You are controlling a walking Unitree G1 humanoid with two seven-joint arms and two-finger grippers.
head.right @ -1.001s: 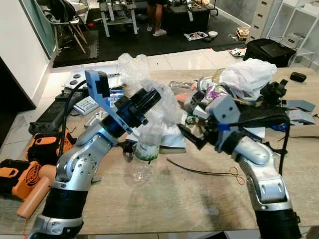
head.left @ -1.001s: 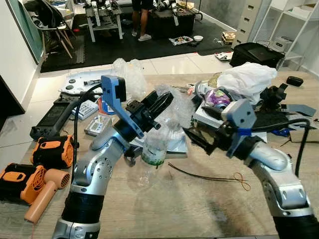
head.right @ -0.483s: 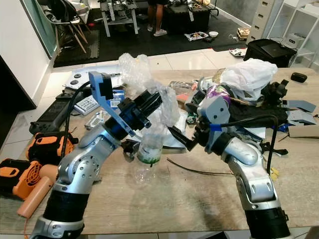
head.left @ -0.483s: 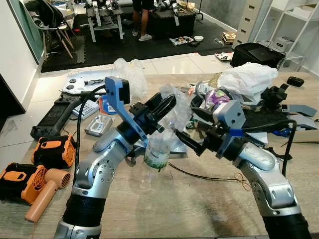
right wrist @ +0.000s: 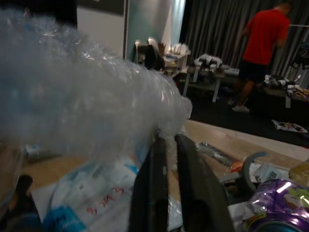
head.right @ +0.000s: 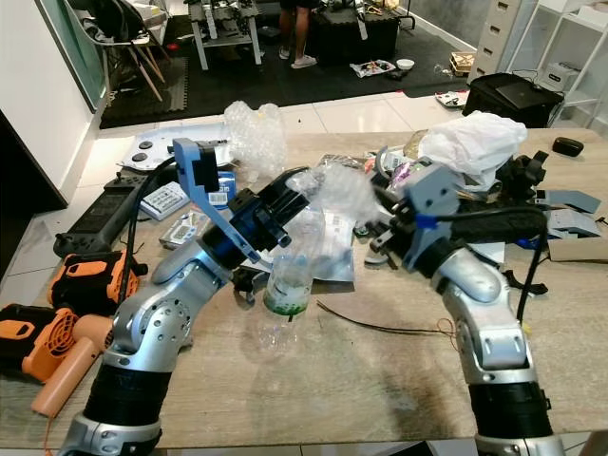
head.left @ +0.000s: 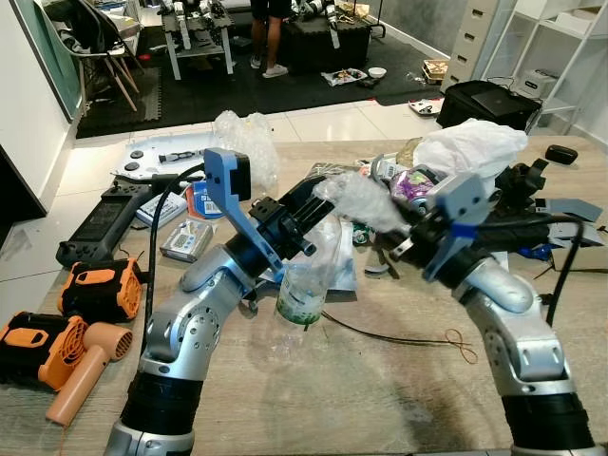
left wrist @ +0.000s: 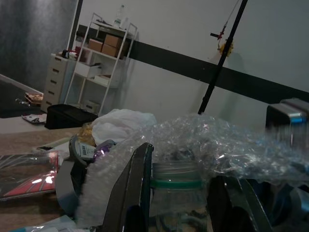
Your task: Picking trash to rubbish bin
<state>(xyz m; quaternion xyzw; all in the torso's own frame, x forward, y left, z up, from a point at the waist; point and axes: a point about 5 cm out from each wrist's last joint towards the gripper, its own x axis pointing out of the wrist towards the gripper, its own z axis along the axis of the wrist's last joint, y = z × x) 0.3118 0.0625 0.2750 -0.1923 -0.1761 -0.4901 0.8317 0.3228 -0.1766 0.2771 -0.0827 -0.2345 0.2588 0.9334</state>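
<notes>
A clear plastic bottle (head.left: pixel 302 293) with a green label hangs above the wooden table (head.left: pixel 361 399). My left gripper (head.left: pixel 313 217) is shut on its neck; the left wrist view has the bottle's green neck ring (left wrist: pixel 176 183) between the two fingers (left wrist: pixel 137 193). A sheet of bubble wrap (head.left: pixel 366 199) stretches from above the bottle to my right gripper (head.left: pixel 399 233), which is shut on its edge. In the right wrist view, the fingers (right wrist: pixel 155 193) pinch the bubble wrap (right wrist: pixel 82 106).
Behind the grippers lie a white plastic bag (head.left: pixel 470 147), a purple packet (head.left: pixel 413 185), more bubble wrap (head.left: pixel 245 142) and papers. A thin brown cable (head.left: pixel 399 337) lies on the table. Orange tools (head.left: pixel 90 285) and a hair dryer (head.left: pixel 85 366) sit at left. A person (head.left: pixel 271 33) stands far back.
My right gripper reached in to the bottle, shut on the bubble wrap and pulled it up and to the right. The left gripper kept hold of the bottle.
</notes>
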